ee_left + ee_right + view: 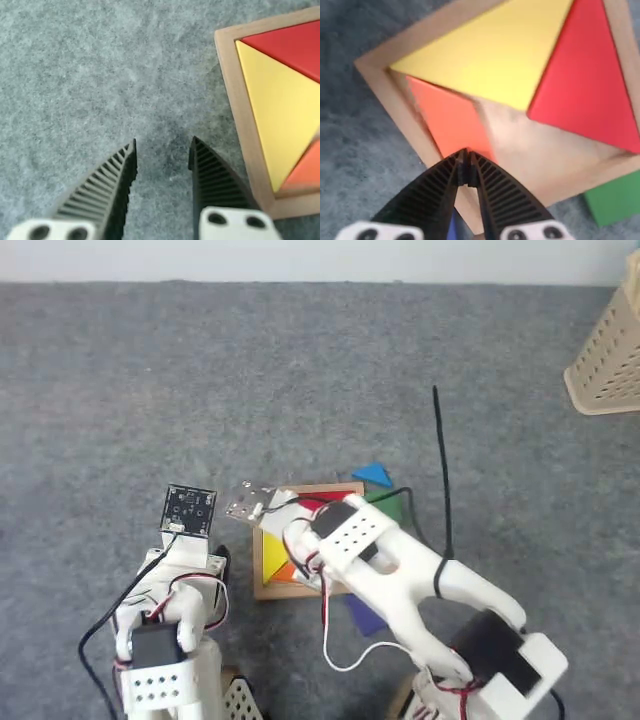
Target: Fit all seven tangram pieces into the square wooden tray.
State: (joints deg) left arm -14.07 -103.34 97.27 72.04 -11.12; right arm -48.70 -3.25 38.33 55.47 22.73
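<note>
right arm point(400, 570) hides much of the tray point(258, 565); right claw point(466, 162) closed, left claw point(162, 150) parted

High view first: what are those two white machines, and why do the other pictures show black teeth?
They are robot arms, the left arm and the right arm, doing a shape puzzle. One camera looks down over the grey table; the others ride on the wrists, so the teeth are gripper fingers. The left gripper is open over bare table beside the wooden tray. The right gripper is shut on nothing, above the orange piece. The yellow piece and red piece lie in the tray too.
</note>
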